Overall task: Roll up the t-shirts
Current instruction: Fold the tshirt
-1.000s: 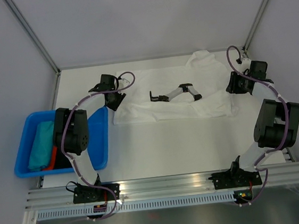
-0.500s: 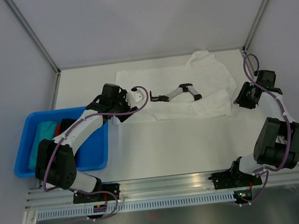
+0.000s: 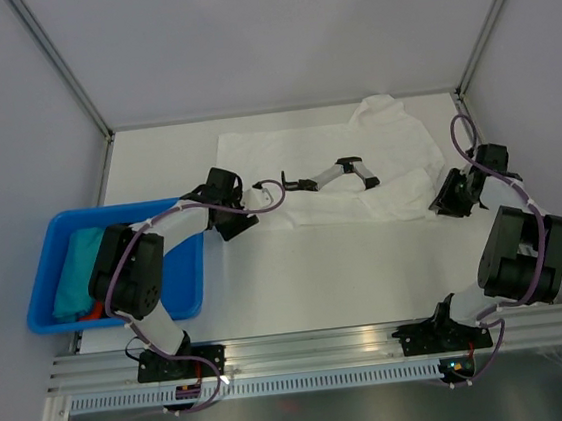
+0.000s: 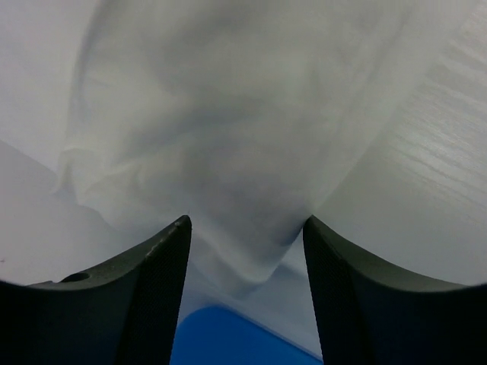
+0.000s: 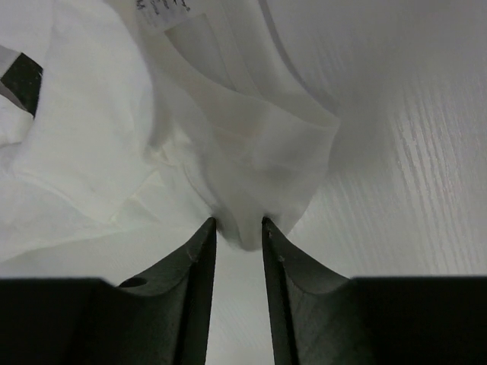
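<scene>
right wrist | white t-shirt (image 5: 251, 152) edge between closing fingers of right end effector (image 5: 238, 223)

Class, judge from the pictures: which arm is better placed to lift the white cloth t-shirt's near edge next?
Probably the right: the right claw is closing on the white cloth t-shirt at its corner, while the left claw stands open around loose cloth.

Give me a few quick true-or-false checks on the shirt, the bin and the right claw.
1. The right claw is closing on an edge of the white t-shirt. True.
2. The blue bin holds nothing. False: a teal cloth and a red cloth lie in it.
3. The blue bin sits on the left arm's side. True.
4. The white t-shirt is rolled up. False: it lies spread out on the table.
</scene>
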`<action>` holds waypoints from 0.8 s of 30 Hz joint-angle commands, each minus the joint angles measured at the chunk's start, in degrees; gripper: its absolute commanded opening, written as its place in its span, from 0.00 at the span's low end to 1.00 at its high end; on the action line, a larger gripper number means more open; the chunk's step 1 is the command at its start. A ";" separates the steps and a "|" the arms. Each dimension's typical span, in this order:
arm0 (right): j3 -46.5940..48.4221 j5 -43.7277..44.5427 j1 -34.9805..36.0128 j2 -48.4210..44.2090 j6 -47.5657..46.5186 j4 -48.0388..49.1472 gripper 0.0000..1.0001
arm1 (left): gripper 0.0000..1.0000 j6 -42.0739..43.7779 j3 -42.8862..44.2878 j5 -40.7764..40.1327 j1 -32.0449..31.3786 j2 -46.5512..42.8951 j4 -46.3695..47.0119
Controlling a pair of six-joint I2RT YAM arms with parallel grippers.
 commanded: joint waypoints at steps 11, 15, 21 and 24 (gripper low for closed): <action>3.11 8.77 -0.02 1.07 -0.49 0.29 0.00 | 0.02 2.72 0.36 -4.94 -0.07 3.10 3.55; 5.84 13.34 -0.02 0.19 -1.45 -1.82 0.00 | 0.02 2.98 -0.08 -7.24 0.20 2.31 4.51; 7.60 13.70 -0.02 0.45 -2.51 -2.97 0.07 | 0.02 2.54 -0.44 -8.74 0.55 1.52 5.48; 7.25 12.21 -0.02 0.80 -1.63 -2.97 0.32 | 0.02 1.67 -0.09 -8.04 0.55 1.26 5.48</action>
